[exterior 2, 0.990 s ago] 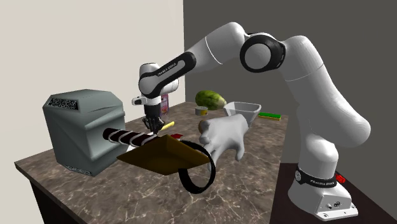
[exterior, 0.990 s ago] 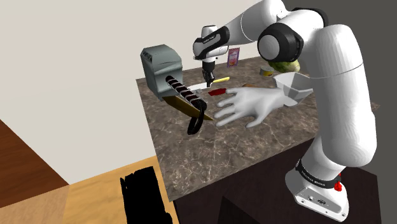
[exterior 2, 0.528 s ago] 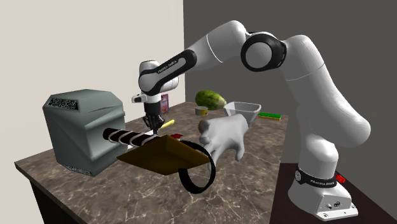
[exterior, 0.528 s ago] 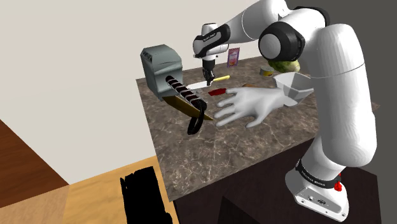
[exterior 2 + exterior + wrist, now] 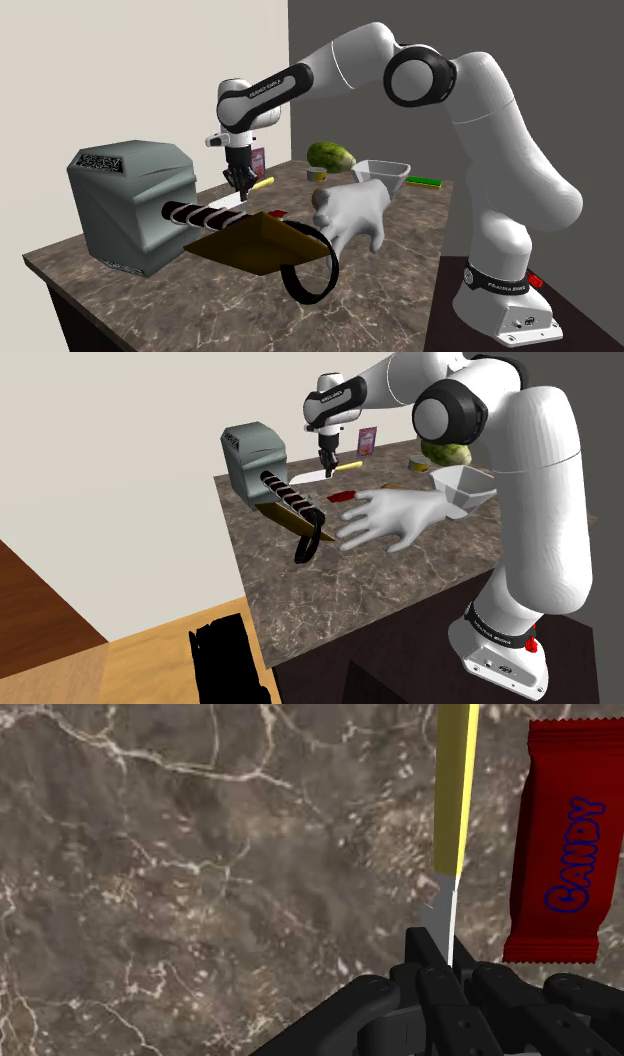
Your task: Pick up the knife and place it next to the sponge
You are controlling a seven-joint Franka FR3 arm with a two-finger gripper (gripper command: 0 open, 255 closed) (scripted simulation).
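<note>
Knife [image 5: 346, 466] is gripped by the jaws, which are closed tight on the grey blade just short of the yellow handle. It appears raised slightly off the worktop [image 5: 400, 582] and roughly level. It sits over the far side, near a pink packet [image 5: 367, 440] and to the right of a grey box [image 5: 255, 452] in the shoulder view. A red candy bar [image 5: 560, 844] lies flat on the marble beside the handle, not touching it. A white glove [image 5: 395, 517] lies near the middle of the worktop. The sponge [image 5: 427, 182], green and yellow, lies toward the second exterior view's right, just right of a white scoop [image 5: 385, 172]. Knife and sponge are well apart, with glove and scoop between them.
</note>
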